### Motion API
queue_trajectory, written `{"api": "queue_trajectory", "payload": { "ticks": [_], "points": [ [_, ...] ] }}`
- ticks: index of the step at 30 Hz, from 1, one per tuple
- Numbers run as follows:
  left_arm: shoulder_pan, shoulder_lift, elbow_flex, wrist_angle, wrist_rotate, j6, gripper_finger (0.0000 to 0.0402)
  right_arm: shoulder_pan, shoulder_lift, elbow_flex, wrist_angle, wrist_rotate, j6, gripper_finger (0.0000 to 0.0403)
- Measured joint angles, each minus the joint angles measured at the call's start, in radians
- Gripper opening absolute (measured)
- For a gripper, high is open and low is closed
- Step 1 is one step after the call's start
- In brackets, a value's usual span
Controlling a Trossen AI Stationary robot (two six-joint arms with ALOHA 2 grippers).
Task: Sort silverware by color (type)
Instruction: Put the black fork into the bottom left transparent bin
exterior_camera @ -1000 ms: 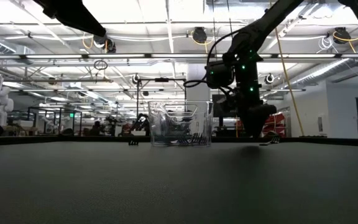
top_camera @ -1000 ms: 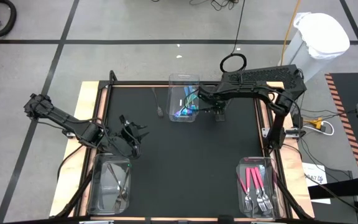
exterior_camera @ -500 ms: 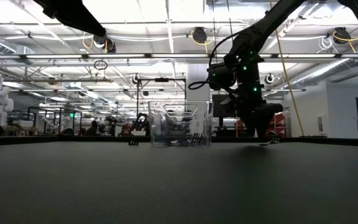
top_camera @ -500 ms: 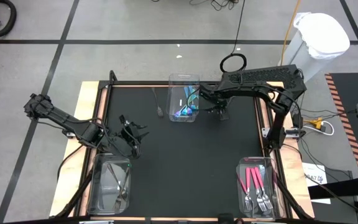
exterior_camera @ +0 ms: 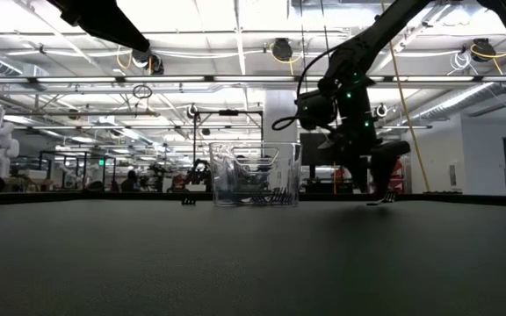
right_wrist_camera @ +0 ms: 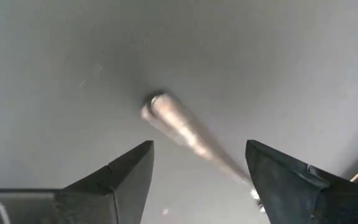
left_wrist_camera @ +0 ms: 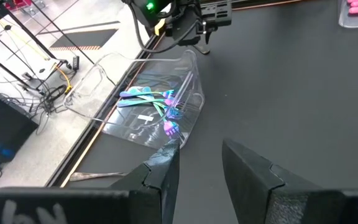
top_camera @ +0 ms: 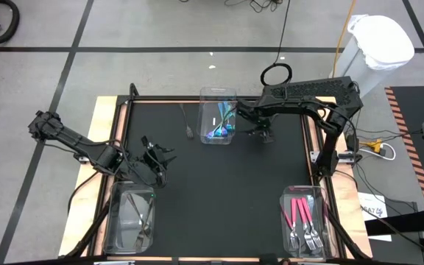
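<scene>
A silver utensil handle [right_wrist_camera: 180,129] lies flat on the black mat; the low view shows it [exterior_camera: 381,200] under my right gripper [exterior_camera: 376,186]. That gripper [top_camera: 263,135] points down at the far right of the table. It is open, with one finger on each side of the handle and touching nothing [right_wrist_camera: 197,177]. Beside it stands a clear bin [top_camera: 218,118] of teal-handled silverware [left_wrist_camera: 154,99]. Another loose utensil [top_camera: 187,124] lies left of that bin. My left gripper [top_camera: 153,158] hangs open and empty [left_wrist_camera: 201,171] over the mat's left side.
A clear bin [top_camera: 304,221] at the near right holds pink-handled forks. A clear bin [top_camera: 129,217] at the near left holds dark and silver utensils. The middle of the mat [top_camera: 219,191] is bare. A wooden frame [top_camera: 103,147] rims the table.
My right gripper has rolled about its wrist and shifted slightly toward the table's right edge, staying low over the mat. In the low view its fingers now stand wider apart than a second ago.
</scene>
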Motion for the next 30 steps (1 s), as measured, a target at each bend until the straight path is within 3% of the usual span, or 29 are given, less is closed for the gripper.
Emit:
{"api": "queue_trajectory", "payload": {
  "ticks": [5,30],
  "points": [
    [0.0,0.0,0.0,0.0,0.0,0.0,0.0124,0.0,0.0,0.0,-0.063,0.004,-0.004,0.0251],
    [0.0,0.0,0.0,0.0,0.0,0.0,0.0124,-0.065,0.012,0.0,-0.018,-0.048,-0.109,0.0251]
  ]
}}
